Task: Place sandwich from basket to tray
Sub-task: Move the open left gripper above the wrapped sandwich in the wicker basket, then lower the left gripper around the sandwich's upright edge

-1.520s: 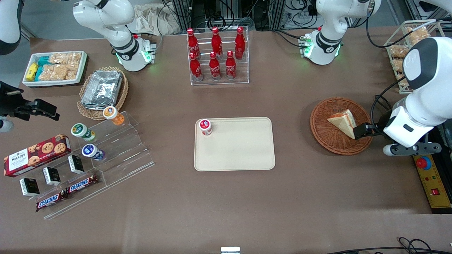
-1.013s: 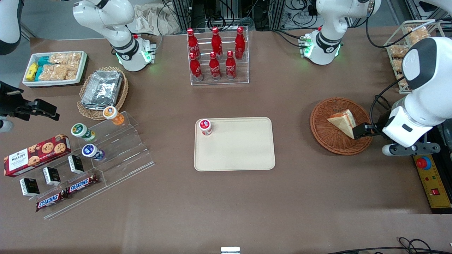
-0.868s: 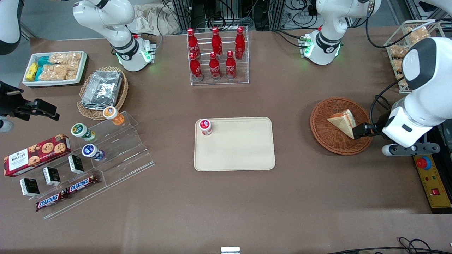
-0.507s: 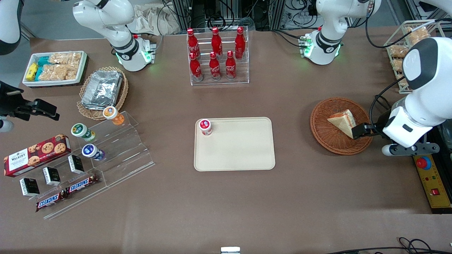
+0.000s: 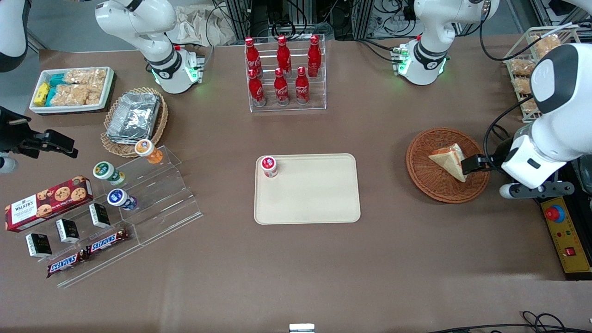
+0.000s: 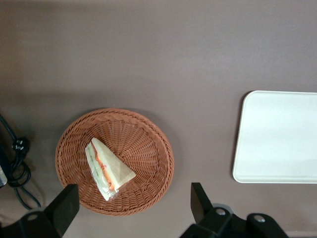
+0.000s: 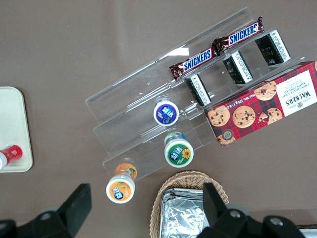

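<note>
One sandwich [image 5: 449, 162] lies in the basket [image 5: 425, 178], ungrasped. The gripper [image 6: 133, 206] hangs above the basket's edge on the working arm's side, fingers [image 6: 65, 206] spread wide and holding nothing. Step in hand, judged: approach and line-up before the grasp. Next move calls for lowering so the fingers straddle the wedge, then pinching gently since the bread looks soft. The tray [image 5: 319, 203] sits mid-worktop, well apart from the basket, mostly bare with one small red-capped cup [image 5: 268, 166] at a corner. Brown worktop [image 5: 393, 259] is matte and flat; cola bottle rack [image 5: 283, 74] farther from the camera.
</note>
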`<state>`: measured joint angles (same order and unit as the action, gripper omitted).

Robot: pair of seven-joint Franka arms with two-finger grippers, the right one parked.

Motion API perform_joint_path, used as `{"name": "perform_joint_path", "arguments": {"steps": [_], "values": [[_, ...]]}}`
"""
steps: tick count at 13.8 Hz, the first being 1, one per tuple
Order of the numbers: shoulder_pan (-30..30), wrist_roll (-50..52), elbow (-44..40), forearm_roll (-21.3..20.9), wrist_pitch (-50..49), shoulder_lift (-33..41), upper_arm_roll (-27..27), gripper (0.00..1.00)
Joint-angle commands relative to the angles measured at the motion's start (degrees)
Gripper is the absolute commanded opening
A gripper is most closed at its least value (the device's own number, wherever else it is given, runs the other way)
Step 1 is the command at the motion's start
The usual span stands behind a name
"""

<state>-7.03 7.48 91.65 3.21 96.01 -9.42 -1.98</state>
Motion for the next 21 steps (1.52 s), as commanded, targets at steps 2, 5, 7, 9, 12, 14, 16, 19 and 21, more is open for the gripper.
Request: {"name": "perform_joint_path", "arguments": {"steps": [2,5,7,9,12,14,16,19,21], "values": [[1.14,0.69,11.59,-0.22,3.73,8.34,-0.31,1.0],[2.98,0.69,21.61,-0.22,8.03,14.67,-0.4,1.0],[3.86,1.21,28.9,-0.22,12.42,18.45,-0.4,1.0],[4.83,5.32,34.19,-0.31,16.21,20.84,-0.4,1.0],[4.75,14.64,35.7,-0.4,16.93,20.32,-0.31,1.0],[4.83,16.42,38.24,-0.49,18.58,20.05,-0.31,1.0],[4.83,20.35,41.05,-0.57,22.36,19.18,-0.31,1.0],[4.83,26.34,44.66,-0.57,28.07,16.9,-0.22,1.0],[5.01,28.28,47.12,-0.49,31.85,16.02,-0.39,1.0]]}}
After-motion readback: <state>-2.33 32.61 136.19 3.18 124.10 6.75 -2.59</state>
